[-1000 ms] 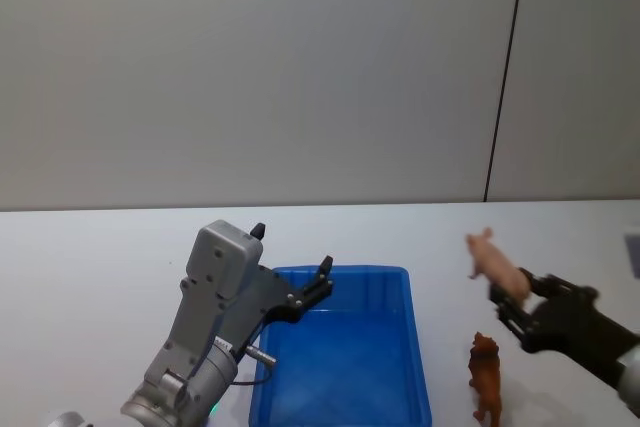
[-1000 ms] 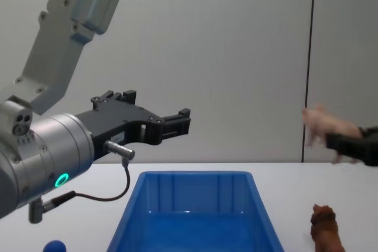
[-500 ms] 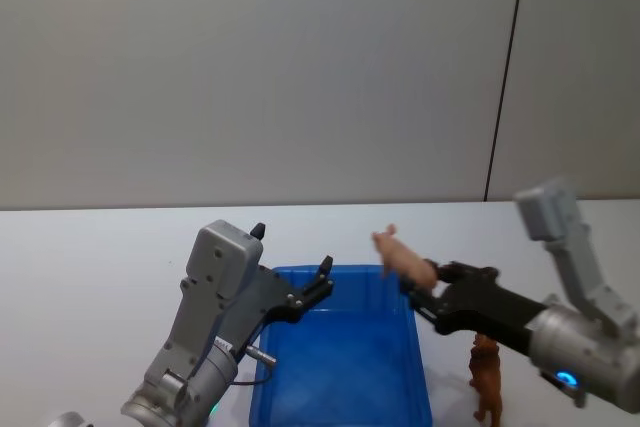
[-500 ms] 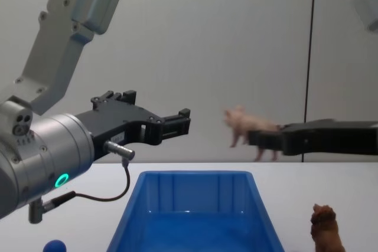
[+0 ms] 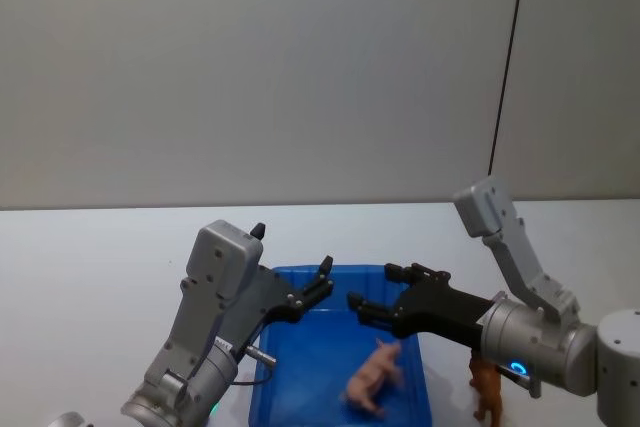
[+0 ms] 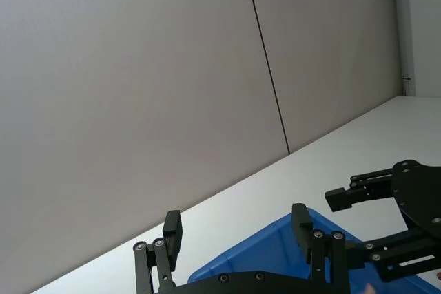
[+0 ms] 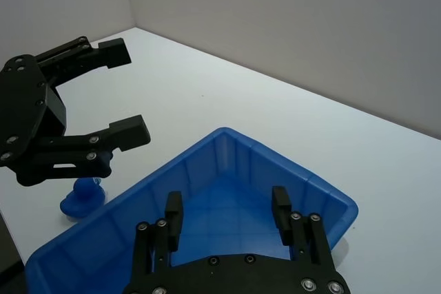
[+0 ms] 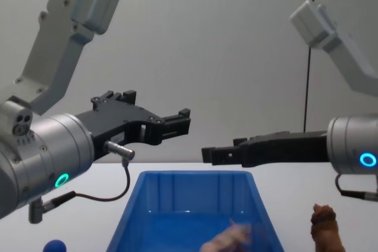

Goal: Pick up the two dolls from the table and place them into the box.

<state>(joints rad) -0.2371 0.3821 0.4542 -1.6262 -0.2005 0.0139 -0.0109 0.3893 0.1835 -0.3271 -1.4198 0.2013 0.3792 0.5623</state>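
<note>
The pale pink pig doll [image 5: 375, 377] is inside the blue box [image 5: 300, 273], blurred, low near its right wall; it also shows in the chest view [image 8: 233, 237]. Just above it my right gripper [image 5: 372, 287] hangs open and empty over the box [image 7: 275, 156]. The brown lion doll [image 5: 487, 387] stands on the white table [image 5: 100, 247] just right of the box [image 8: 195, 174]. My left gripper [image 5: 325, 277] is held open and empty above the box's rear left part.
A small blue toy duck lies on the table left of the box, also seen in the right wrist view [image 7: 83, 194]. A grey wall with a dark vertical seam stands behind the table.
My right gripper carried the pig leftward over the box, then opened; the pig dropped into the box. The left arm and the lion have not moved.
</note>
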